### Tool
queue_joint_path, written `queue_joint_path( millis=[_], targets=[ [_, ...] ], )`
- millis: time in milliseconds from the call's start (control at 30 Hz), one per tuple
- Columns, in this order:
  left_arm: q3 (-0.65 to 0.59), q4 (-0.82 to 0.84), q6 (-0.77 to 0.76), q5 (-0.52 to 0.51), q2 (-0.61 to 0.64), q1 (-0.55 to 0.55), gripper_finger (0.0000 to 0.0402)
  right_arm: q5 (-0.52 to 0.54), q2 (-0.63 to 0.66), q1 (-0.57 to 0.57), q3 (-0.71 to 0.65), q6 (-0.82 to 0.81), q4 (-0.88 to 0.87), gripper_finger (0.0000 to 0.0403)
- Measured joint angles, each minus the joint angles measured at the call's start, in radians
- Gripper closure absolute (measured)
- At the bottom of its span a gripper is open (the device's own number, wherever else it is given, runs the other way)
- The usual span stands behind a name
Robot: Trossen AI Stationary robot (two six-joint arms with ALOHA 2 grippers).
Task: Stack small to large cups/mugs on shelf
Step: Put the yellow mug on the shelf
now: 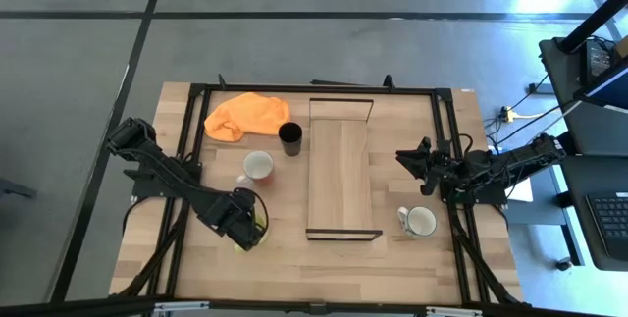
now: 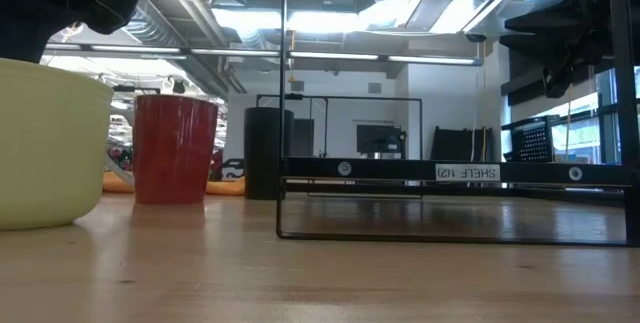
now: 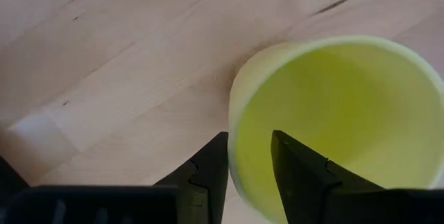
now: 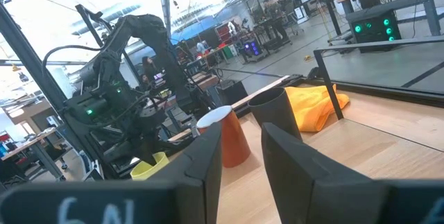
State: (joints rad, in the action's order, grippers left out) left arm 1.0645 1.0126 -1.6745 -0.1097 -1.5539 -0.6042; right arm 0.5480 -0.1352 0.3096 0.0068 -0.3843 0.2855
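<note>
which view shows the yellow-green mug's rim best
The left wrist view: the yellow-green mug fills it, one left gripper finger on each side of its rim. High view mostly hides it under the arm; low view shows its side; right wrist view a distant sliver.

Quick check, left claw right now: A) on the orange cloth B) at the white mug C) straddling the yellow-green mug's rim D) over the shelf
C: in the left wrist view the left claw has one finger inside and one outside the rim of the yellow-green mug; the high view places it left of the shelf.
</note>
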Motion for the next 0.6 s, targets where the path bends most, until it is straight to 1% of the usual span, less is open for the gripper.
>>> queue_joint_path(
  millis=[200, 333, 600],
  targets=[
    [0.000, 0.000, 0.001, -0.007, 0.000, 0.029, 0.0335, 0.000, 0.000, 0.000, 0.000, 0.000, 0.000, 0.0298],
    [0.000, -0.013, 0.005, 0.015, 0.000, 0.052, 0.0355, 0.000, 0.000, 0.000, 0.000, 0.000, 0.000, 0.0298],
    [0.001, -0.056, 0.095, 0.025, 0.008, 0.088, 0.0393, 0.000, 0.000, 0.000, 0.000, 0.000, 0.000, 0.0298]
  ],
)
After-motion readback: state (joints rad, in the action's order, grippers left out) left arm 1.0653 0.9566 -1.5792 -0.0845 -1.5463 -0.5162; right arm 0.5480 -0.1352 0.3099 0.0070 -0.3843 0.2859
